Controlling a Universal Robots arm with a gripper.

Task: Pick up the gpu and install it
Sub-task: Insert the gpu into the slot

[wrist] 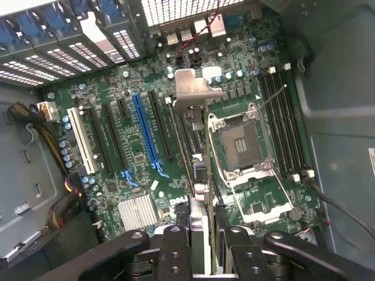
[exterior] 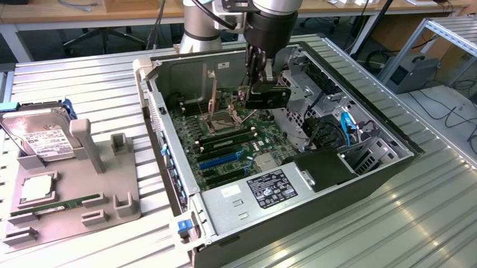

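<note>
Stock on the ribbed metal tabletop (exterior: 75,84), listed from the exterior view's left. By the tabletop's edge on that side a grey holder tray (exterior: 111,192) is carrying three parts. A silver hard drive (exterior: 41,139) with a white label is resting at a tilt at the tray's far corner. A square processor chip (exterior: 35,190) is lying flat nearer the front. A narrow green memory stick (exterior: 58,205) is lying close by the chip. At the tabletop's middle an open computer case (exterior: 387,162) is lying on its side, with its green motherboard (exterior: 227,142) facing up. On the board a blue expansion slot (exterior: 216,161) is running alongside black slots, and the open processor socket (exterior: 221,123) is sitting further back. Over the board I am holding the gpu (wrist: 193,167) in my gripper (exterior: 265,96). The jaws are standing narrow, clamped on the card's upper edge with one finger on each face. The card is hanging edge-down over the strip between the black slots and the socket. Its silvery end bracket (wrist: 196,88) is pointing toward the case's rear wall. Whether its lower edge is touching the board, I cannot tell. Toward the exterior view's right, blue cables (exterior: 347,125) are looping inside the case.
</note>
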